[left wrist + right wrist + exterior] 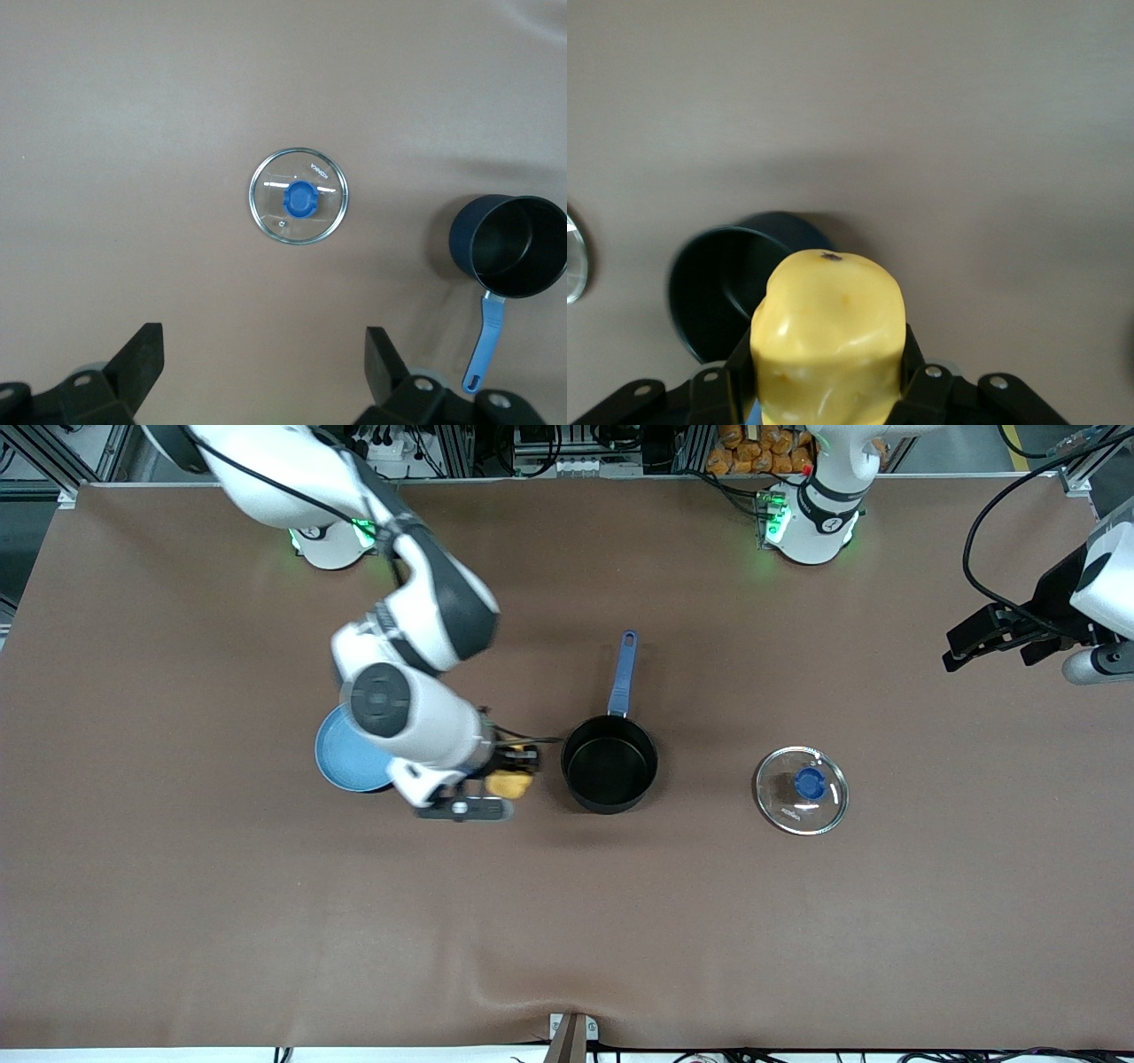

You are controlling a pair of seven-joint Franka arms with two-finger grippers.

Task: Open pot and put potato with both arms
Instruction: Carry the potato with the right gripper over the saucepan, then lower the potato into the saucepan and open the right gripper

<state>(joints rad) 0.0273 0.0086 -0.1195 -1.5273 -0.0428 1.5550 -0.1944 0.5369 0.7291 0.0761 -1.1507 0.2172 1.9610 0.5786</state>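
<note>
The black pot (609,764) stands uncovered at the table's middle, its blue handle (623,676) pointing toward the robots' bases. Its glass lid (802,789) with a blue knob lies flat on the table toward the left arm's end. My right gripper (514,773) is shut on the yellow potato (508,784), held in the air between the blue plate and the pot. In the right wrist view the potato (827,341) fills the jaws, with the pot (731,288) just past it. My left gripper (992,636) is open and empty, up high at the left arm's end; its wrist view looks down on the lid (299,196) and pot (512,246).
A flat blue plate (347,751) lies under the right arm's wrist, beside the pot toward the right arm's end. The brown table cover has a small ridge near the front edge (496,979).
</note>
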